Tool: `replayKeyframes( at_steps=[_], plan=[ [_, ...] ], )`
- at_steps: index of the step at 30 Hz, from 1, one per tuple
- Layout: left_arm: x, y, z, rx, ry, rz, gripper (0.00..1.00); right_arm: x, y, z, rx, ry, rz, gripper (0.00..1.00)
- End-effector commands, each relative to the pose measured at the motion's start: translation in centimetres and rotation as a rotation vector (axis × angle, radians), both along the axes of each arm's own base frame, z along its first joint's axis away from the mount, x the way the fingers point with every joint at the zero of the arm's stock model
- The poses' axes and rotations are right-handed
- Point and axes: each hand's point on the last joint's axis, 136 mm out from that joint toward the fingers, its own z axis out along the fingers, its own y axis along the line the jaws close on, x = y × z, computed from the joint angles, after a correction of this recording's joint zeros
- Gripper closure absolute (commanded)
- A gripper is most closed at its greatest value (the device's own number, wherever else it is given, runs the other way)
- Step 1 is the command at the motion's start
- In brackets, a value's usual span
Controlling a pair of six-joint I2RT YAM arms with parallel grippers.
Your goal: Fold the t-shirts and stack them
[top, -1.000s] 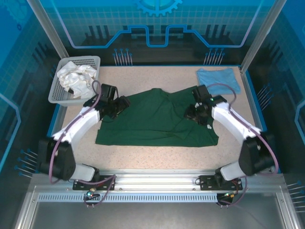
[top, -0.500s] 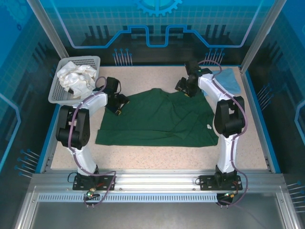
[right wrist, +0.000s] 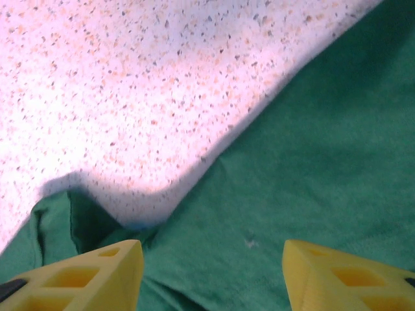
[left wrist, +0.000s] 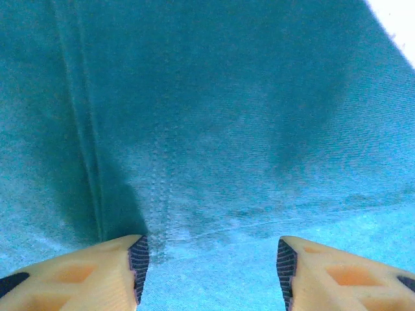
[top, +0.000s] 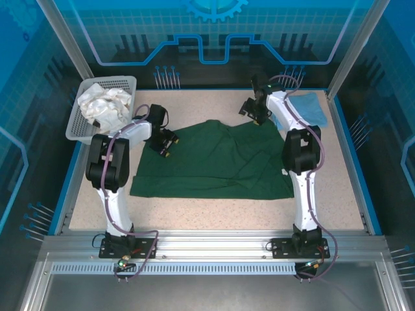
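Counting two t-shirts on the speckled surface [top: 214, 210]. Finding one dark green t-shirt [top: 214, 162] at the centre, spread flat and wide from 9 to 3 o'clock, with a few wrinkles and one small white label [top: 285, 172] at its 3 o'clock edge. Finding one light blue t-shirt [top: 311, 107] at 1 o'clock, a small flat patch near the far right corner, apart from the green one and partly behind the right arm. Counting one white mesh basket [top: 115, 80] at 10 o'clock, with one crumpled white cloth [top: 104, 107] inside.

Counting two arms, both raised high at the elbow and reaching down to the far edge of the dark green t-shirt. Seen from above, left arm ending at the 10 o'clock corner of this shirt, right arm ending at its 1 o'clock corner, between the two shirts.

Looking through the left wrist camera: left tool [left wrist: 211, 275] with its two orange fingers [left wrist: 97, 275] apart, one stitched seam of green cloth running toward the gap, nothing pinched. Looking through the right wrist camera: right tool [right wrist: 214, 275] with its two yellow fingers [right wrist: 91, 272] also apart, above the shirt's edge, bare surface toward 11 o'clock, one small fold of cloth beside the left finger, nothing clamped.
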Motion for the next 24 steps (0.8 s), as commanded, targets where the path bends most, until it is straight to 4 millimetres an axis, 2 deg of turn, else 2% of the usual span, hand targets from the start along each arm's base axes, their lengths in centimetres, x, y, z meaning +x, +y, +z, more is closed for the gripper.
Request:
replayKeyframes(
  at_steps=[1, 3, 5, 11, 19, 21, 23, 24],
  plan=[
    [0.0, -0.1, -0.3, -0.019, 0.032, 0.000, 0.48, -2.7, -0.3, -1.9, -0.027, 0.153, -0.014, 0.41],
    [-0.1, -0.1, -0.6, -0.017, 0.037, 0.000, 0.49, -3.5, 0.4, -2.3, -0.023, 0.168, 0.008, 0.43],
    [-0.1, 0.0, -0.9, -0.015, 0.038, 0.000, 0.51, -4.7, 0.1, -2.5, -0.061, 0.182, 0.004, 0.43],
    [0.1, 0.0, -1.4, -0.010, 0.036, -0.013, 0.59, -7.1, -3.0, -2.4, -0.089, 0.170, -0.063, 0.44],
    [0.4, 0.5, -0.2, 0.039, 0.025, -0.053, 0.81, -8.4, -5.3, -2.9, -0.094, 0.185, -0.077, 0.46],
    [0.4, 0.8, 0.4, 0.058, 0.020, -0.060, 0.80, -8.6, -5.7, -2.8, -0.089, 0.191, -0.077, 0.47],
    [0.3, 1.2, 1.0, 0.078, 0.016, -0.070, 0.73, -9.1, -5.5, -2.5, -0.075, 0.192, -0.056, 0.48],
    [0.3, 1.3, 1.3, 0.087, 0.013, -0.075, 0.72, -9.6, -5.4, -2.2, -0.073, 0.192, -0.041, 0.48]
  ],
)
